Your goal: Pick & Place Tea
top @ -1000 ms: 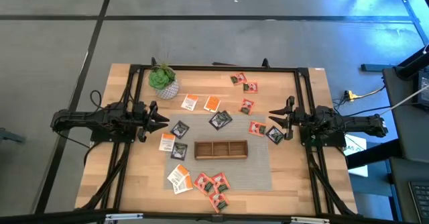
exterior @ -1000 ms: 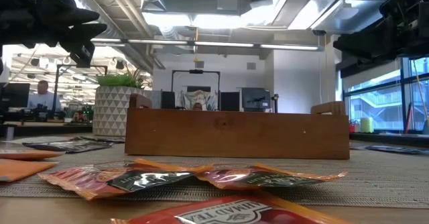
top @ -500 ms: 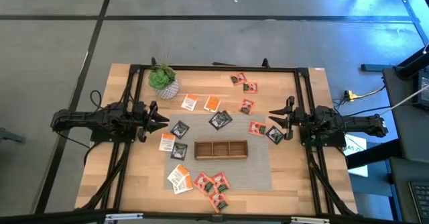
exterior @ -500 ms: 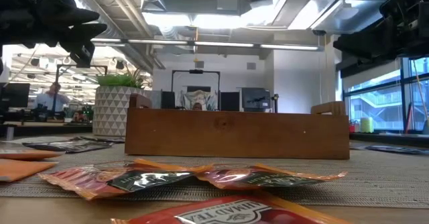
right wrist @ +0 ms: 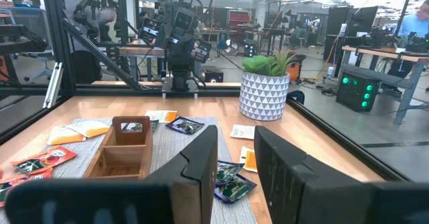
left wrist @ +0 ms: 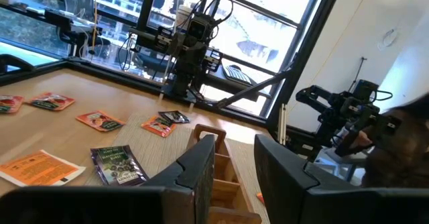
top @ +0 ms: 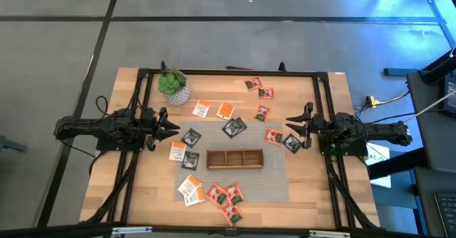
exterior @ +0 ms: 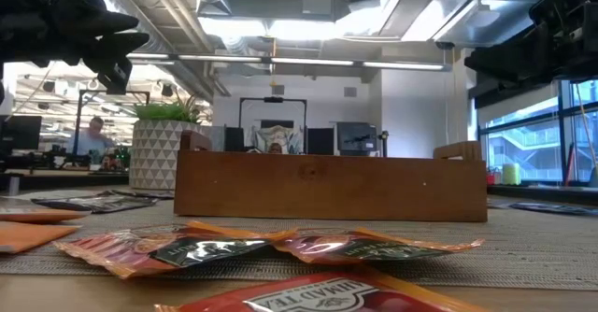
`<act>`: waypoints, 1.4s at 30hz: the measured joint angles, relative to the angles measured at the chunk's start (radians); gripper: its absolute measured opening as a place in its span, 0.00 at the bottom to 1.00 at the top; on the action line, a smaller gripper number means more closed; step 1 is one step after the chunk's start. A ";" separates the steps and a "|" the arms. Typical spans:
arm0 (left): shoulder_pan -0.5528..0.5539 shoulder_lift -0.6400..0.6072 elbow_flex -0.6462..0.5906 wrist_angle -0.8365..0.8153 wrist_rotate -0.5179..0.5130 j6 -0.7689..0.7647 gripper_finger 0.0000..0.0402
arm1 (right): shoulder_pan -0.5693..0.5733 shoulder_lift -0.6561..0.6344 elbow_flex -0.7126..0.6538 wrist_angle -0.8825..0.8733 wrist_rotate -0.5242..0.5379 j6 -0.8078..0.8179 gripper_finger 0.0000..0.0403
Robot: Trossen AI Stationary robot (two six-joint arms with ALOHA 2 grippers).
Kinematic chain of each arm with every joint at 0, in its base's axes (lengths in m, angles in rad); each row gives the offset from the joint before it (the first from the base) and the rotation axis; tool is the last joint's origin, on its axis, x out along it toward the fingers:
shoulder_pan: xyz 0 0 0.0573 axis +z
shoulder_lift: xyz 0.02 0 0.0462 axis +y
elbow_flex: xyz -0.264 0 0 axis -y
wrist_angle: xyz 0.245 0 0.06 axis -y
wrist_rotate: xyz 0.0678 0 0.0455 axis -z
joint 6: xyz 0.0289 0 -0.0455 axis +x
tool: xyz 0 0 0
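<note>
Many small square tea sachets lie flat and scattered over the table: white-and-orange ones [top: 203, 109] [top: 189, 188], red ones [top: 263, 112] [top: 224, 194], dark ones [top: 234, 127] [top: 191, 137]. A long brown wooden tray [top: 234, 158] with three compartments sits on a grey mat at the middle. My left gripper [top: 171, 126] hovers open over the table's left side, my right gripper [top: 292, 121] hovers open over the right side; both point toward the middle and hold nothing. In the left wrist view the tray end [left wrist: 213, 162] lies just beyond my open fingers.
A small green plant in a white patterned pot [top: 173, 85] stands near the far left corner. A black frame [top: 228, 72] runs round the table's edges. A person [exterior: 93, 134] shows in the room beyond the table. Bare wood shows along the near right of the mat.
Both arms and all sachets have kept still. Only a person in the room behind the table has moved.
</note>
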 joint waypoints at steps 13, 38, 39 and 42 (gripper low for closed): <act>0.000 0.000 0.000 0.000 0.000 0.000 0.26 | 0.000 0.000 0.000 0.000 0.000 0.088 0.25; 0.000 0.000 0.000 0.000 0.000 0.001 0.26 | 0.000 0.000 0.000 -0.007 -0.044 0.333 0.25; 0.000 0.000 0.000 0.000 0.000 0.001 0.26 | 0.000 0.000 0.000 -0.008 -0.044 0.339 0.25; 0.000 0.000 0.000 0.000 0.000 0.001 0.26 | 0.000 0.000 0.000 -0.007 -0.044 0.344 0.25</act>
